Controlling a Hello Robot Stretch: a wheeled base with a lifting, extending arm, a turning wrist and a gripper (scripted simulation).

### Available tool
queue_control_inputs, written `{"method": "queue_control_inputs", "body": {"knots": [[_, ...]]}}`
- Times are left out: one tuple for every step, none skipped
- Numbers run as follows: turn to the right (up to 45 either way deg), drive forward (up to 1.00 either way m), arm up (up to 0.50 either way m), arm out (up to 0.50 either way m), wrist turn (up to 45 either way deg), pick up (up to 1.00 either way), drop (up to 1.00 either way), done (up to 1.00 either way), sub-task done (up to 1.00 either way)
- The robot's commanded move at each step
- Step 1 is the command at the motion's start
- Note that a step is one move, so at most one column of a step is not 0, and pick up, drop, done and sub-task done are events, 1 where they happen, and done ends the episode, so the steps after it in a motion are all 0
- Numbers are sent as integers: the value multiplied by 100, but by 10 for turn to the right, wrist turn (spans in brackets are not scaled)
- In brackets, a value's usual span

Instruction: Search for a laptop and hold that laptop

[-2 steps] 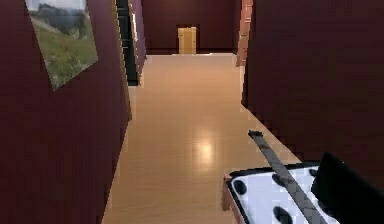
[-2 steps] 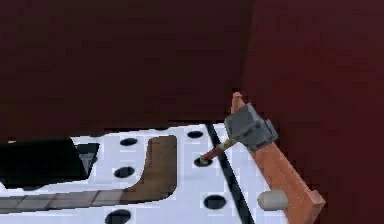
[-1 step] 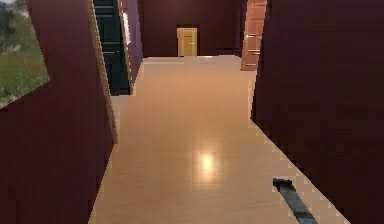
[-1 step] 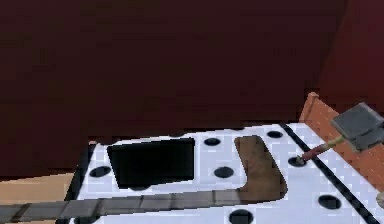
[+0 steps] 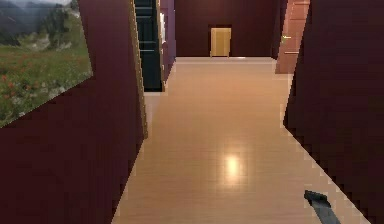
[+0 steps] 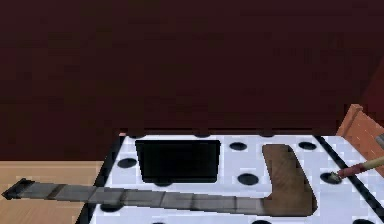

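Search phase. That black slab point(image 6: 178, 160) on the dotted surface point(image 6: 240, 162) might be the laptop, so I'd line up on it next. Fingers: can't tell.

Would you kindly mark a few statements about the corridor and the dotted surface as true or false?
1. A landscape picture hangs on the wall at the forward view's left. True.
2. The corridor floor is blue carpet. False: it is light, shiny wood.
3. A black rectangle lies on a white surface with black dots. True.
4. The wall behind that surface is white. False: it is dark maroon.
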Motion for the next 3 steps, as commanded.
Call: {"method": "queue_control_inputs", "body": {"knots": [[0, 0, 50, 0, 0, 0, 0, 0, 0], [0, 0, 2, 0, 0, 0, 0, 0, 0], [0, 0, 0, 48, 0, 0, 0, 0, 0]]}}
